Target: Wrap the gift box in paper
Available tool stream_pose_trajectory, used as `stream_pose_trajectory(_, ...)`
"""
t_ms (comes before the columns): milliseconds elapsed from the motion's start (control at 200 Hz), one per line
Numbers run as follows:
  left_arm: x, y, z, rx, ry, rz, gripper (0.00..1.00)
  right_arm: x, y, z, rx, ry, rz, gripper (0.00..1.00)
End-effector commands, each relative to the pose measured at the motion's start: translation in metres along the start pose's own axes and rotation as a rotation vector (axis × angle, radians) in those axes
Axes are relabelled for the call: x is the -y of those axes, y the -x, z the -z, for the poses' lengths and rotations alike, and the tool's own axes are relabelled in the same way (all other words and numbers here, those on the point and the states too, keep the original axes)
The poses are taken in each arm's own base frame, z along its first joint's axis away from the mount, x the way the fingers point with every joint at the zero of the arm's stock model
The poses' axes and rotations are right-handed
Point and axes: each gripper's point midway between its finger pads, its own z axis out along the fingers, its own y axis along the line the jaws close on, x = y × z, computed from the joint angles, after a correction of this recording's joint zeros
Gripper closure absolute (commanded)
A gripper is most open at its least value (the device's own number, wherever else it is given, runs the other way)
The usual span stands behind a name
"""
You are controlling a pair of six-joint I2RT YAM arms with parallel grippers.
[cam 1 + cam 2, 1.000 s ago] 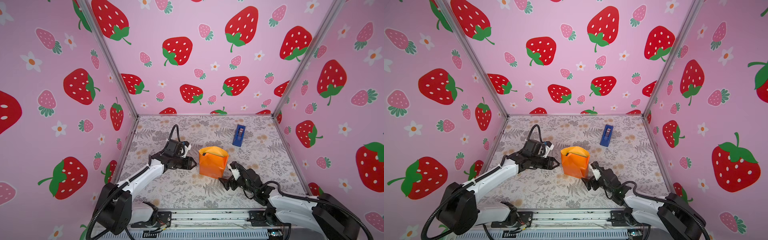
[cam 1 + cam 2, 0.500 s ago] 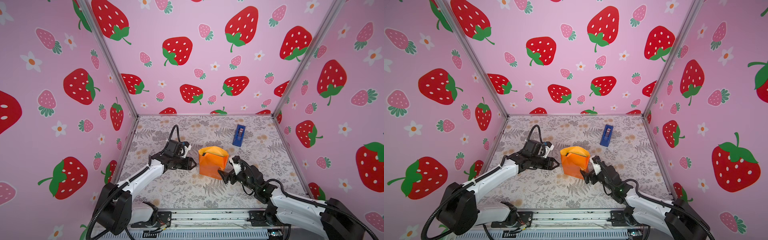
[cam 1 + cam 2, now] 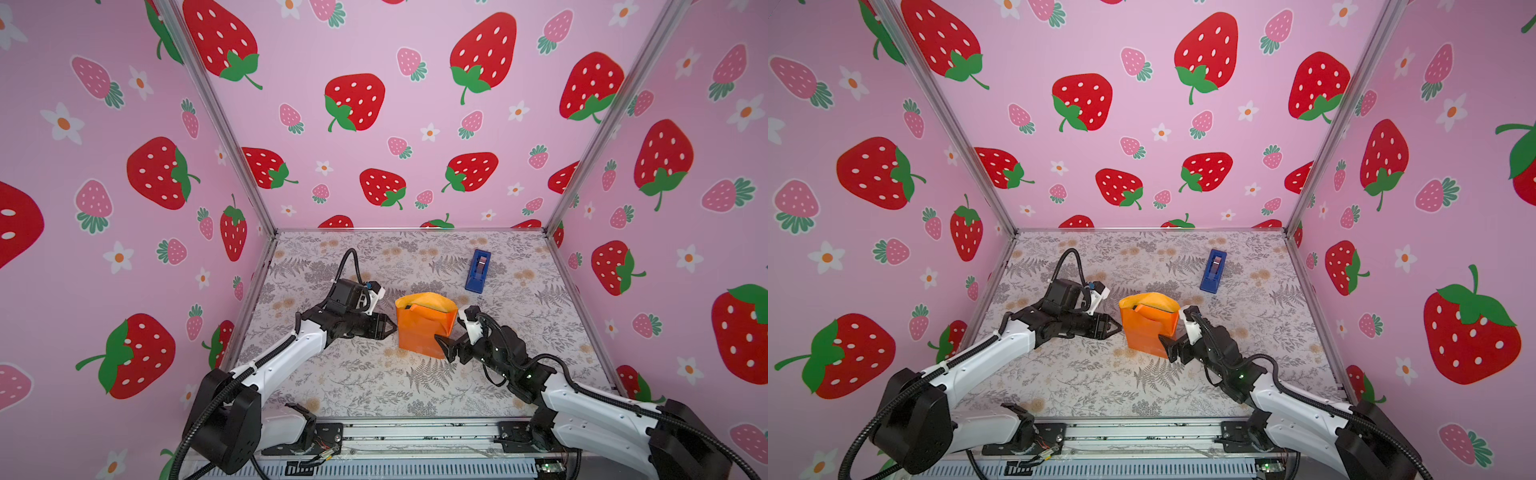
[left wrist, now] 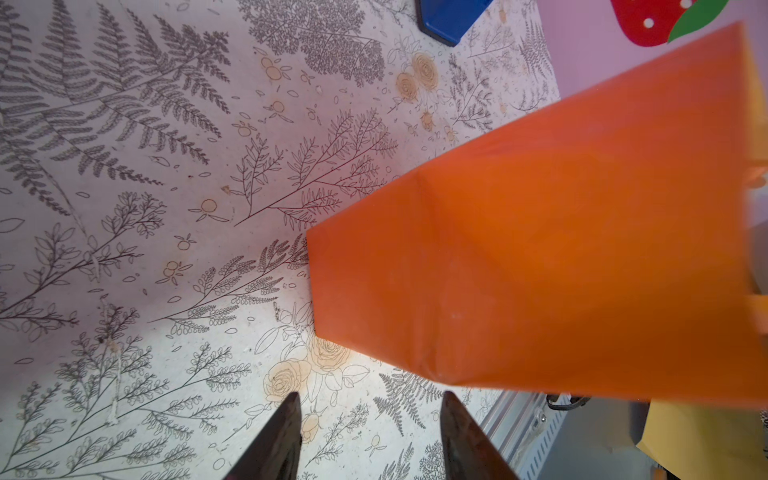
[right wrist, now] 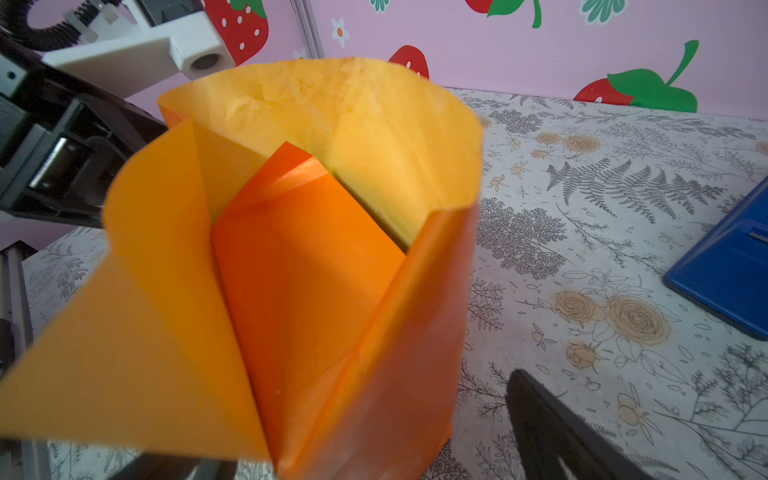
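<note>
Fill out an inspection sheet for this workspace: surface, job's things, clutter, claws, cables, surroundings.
Surface: table with a fern-and-flower print, flat, no spills seen.
Job's things: paper stands as an open-topped orange sleeve, pale yellow inside; gift box sits inside it, only a dark sliver showing.
Clutter: blue tape dispenser lies behind the paper, apart from it.
Claws: left claw open, empty, tips beside the paper's left face; right claw wide open at the paper's near right corner, contact unclear.
Cables: black cable loops above the left wrist; another runs along the right arm; neither looks snagged.
Surroundings: pink strawberry-print walls; metal rail at the front edge.
</note>
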Motion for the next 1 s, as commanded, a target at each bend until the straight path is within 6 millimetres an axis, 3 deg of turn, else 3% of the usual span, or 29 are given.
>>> stream_pose_trajectory(0,0.015,0.005,0.004,0.022,-0.052,-0.053,0.44,-0.002,0.015,0.001,0.030,-0.004,-0.016,0.03)
stream_pose_trajectory(810,0.032,0.019,0.003,0.054,-0.080,-0.098,0.40,0.001,0.033,0.003,0.050,-0.036,-0.057,0.04)
stream_pose_trajectory(996,0.032,0.021,0.004,0.063,-0.074,-0.100,0.40,0.004,0.022,0.000,0.013,-0.050,-0.066,0.06)
